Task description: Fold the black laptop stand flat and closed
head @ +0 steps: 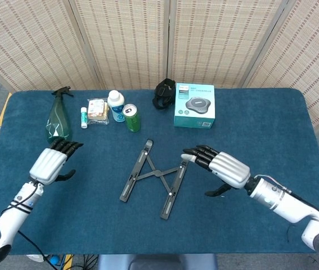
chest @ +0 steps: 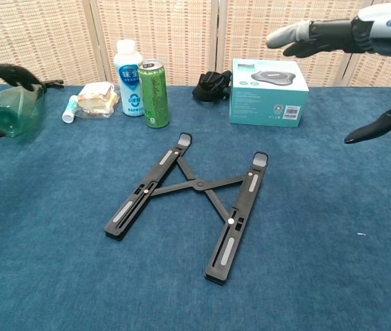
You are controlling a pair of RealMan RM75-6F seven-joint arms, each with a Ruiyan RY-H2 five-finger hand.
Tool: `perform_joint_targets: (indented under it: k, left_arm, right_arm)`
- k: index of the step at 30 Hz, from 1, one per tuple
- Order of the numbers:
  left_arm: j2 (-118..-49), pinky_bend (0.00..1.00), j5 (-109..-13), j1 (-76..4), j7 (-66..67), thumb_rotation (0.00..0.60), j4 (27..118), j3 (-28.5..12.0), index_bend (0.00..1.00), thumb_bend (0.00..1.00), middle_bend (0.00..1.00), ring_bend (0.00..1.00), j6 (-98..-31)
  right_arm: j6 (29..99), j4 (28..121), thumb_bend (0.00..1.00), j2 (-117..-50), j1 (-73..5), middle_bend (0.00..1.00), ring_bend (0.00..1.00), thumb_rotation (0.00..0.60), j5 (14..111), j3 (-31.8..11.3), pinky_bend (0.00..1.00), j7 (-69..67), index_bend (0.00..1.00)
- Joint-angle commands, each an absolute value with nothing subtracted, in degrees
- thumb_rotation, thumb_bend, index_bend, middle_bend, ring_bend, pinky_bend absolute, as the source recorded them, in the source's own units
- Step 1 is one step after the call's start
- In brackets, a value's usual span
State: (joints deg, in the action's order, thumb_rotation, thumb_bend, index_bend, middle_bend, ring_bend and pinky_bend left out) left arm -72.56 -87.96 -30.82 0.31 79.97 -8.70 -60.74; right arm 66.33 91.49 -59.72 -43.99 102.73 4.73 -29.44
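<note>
Head view: looks steeply down from above the near edge of the blue table (head: 260,129), taking in the whole tabletop and the woven screens (head: 125,39) behind it.
Chest view: sits well above the tabletop, looking down at a slant towards the same screens; much nearer.
Shared: the black laptop stand (head: 154,177) (chest: 195,203), the row of items at the back, the teal box (head: 194,106) (chest: 269,91), and both hands' fingertips.

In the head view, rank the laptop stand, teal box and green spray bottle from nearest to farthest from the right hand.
From the right hand:
1. Laptop stand, just to its left, folded flat.
2. Teal box, behind it at the table's back.
3. Green spray bottle, far left.
</note>
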Motion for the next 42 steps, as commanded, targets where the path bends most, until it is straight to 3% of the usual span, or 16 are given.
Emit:
perform_joint_targets:
  k: [1, 10, 18, 33, 42]
  left_arm:
    - [-78.0, 0.07, -90.3, -36.1, -3.9, 0.6, 72.7, -8.9, 0.09, 0.24, 0.15, 0.15, -57.1]
    - [-87.4, 0.07, -91.4, -43.0, -11.0, 0.6, 60.4, -8.0, 0.05, 0.24, 0.11, 0.14, -53.5]
    - [-91.5, 0.07, -89.9, -45.1, -13.6, 0.6, 53.7, -7.5, 0.05, 0.24, 0.11, 0.14, -52.9]
    - [-88.0, 0.07, -87.4, -43.0, -12.9, 0.6, 57.1, -5.8, 0.05, 0.24, 0.11, 0.14, -55.3]
    - [-86.5, 0.07, -86.7, -41.9, -12.4, 0.6, 59.2, -5.0, 0.05, 0.24, 0.11, 0.14, -56.7]
  right_arm:
    - [64.0, 94.5, 0.0, -62.1, -42.4, 0.0, 0.0, 0.6, 99.8, 2.2, 0.0, -17.0, 0.0]
    - [61.3, 93.9, 0.0, -67.1, -41.8, 0.0, 0.0, 0.6, 99.2, 1.0, 0.0, -0.7, 0.0]
    - [56.0, 86.8, 0.0, -73.5, -43.8, 0.0, 0.0, 0.6, 96.8, -0.7, 0.0, 6.4, 0.0]
    - [48.8, 70.4, 0.0, -85.6, -49.3, 0.0, 0.0, 0.6, 94.9, -1.6, 0.0, 4.9, 0.0]
    - [48.3, 63.5, 0.0, -90.4, -50.9, 0.0, 0.0, 0.6, 95.4, -0.8, 0.0, 4.4, 0.0]
